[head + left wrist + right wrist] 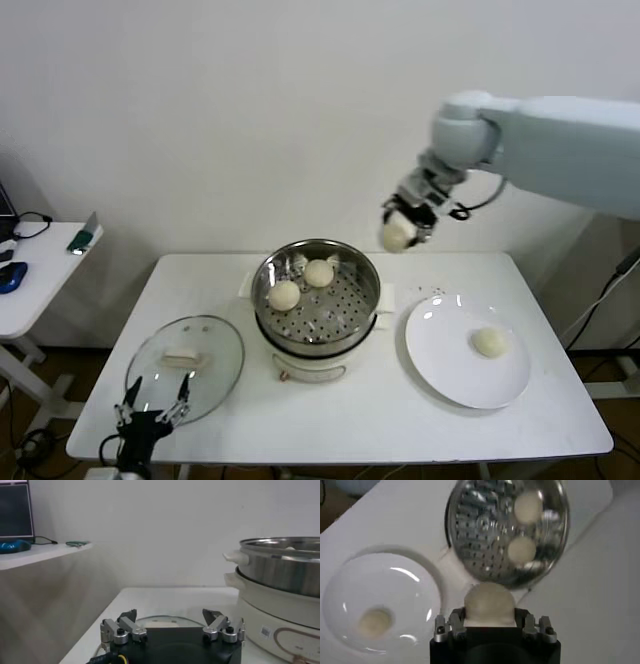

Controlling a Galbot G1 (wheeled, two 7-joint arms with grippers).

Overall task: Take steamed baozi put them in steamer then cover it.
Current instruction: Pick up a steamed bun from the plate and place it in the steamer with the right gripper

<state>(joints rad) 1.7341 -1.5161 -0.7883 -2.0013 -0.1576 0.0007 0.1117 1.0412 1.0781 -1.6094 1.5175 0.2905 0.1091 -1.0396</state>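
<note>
- My right claw (401, 232) is clamped on one small round off-white dough bun (488, 602), held high in the air beyond and to the right of the round shiny steel steamer (368, 272); I judge the height is there to clear the pot's rim on the way over.
- Two buns already sit on the perforated tray: one (284, 295) nearer me on the left, another (319, 272) further back.
- A fourth bun (489, 342) waits on the flat white plate (440, 350), right of the steamer on the white bench (360, 425).
- My left claw (152, 402) hangs with its fingers apart, low at the bench's near left edge, just before the clear glass lid with the cream handle (186, 357), which lies flat left of the steamer. I reckon it is placed there for the covering step.
</note>
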